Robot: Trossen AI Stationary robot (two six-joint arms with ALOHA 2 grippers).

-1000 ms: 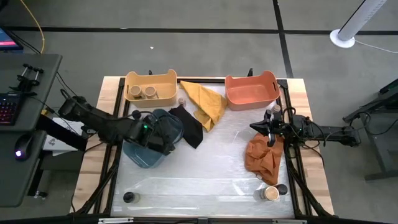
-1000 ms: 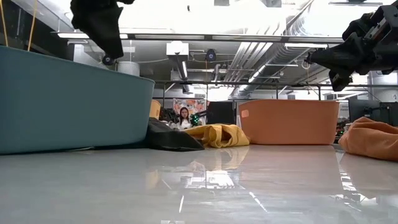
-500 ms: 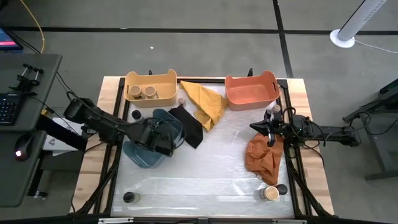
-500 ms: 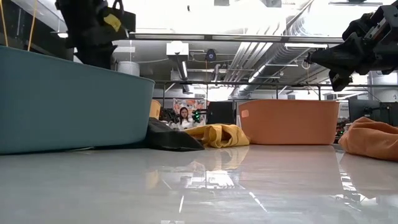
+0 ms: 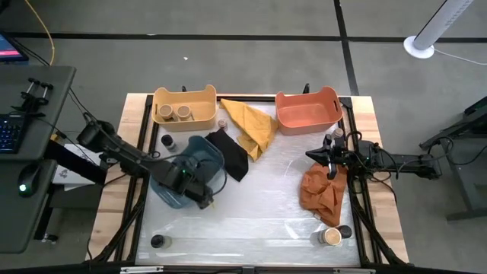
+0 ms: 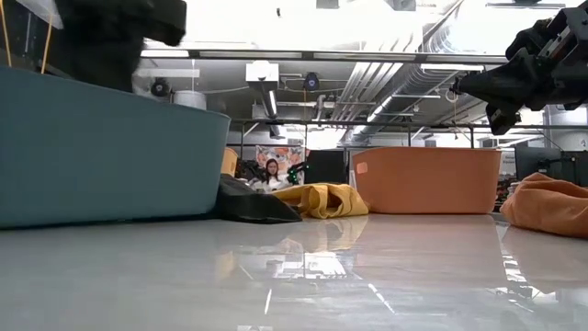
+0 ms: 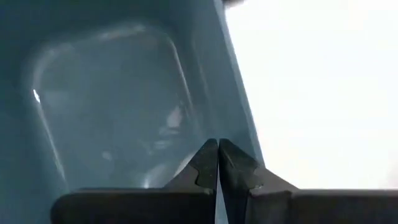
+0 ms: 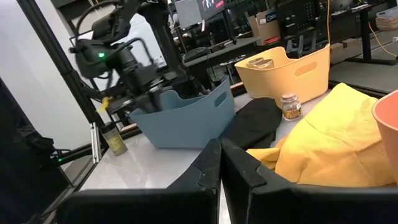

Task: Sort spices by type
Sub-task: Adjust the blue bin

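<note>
High view, change: my left gripper (image 5: 202, 196) has slid off the middle of the blue bin (image 5: 173, 192) to its near corner, and the jaws have gone from partly apart to pressed together on nothing.
High view, meaning: I judge one drop into the blue bin is over and the next jar is due; I cannot see a jar in it from here.
High view, tan-topped jars: three, two in the yellow bin (image 5: 204, 97) and one (image 5: 332, 237) at the near right of the table.
High view, dark-topped jars: three, I think: one (image 5: 167, 141) beside the blue bin, one (image 5: 157, 241) near left, one (image 5: 345, 230) by the tan one.
High view, smaller jars: one (image 5: 222, 122) behind the black cloth (image 5: 232, 156); two more seem to stand by the right arm, too small to tell.
Low view: the right gripper (image 6: 464, 85) hangs above the table, unmoved, jaws together and empty; no jars show.
Left wrist view: jaws touching, blue bin floor below; I make out no jar on it.
Right wrist view: jaws closed; one small jar (image 8: 288, 106) stands by the yellow cloth (image 8: 336, 143).
</note>
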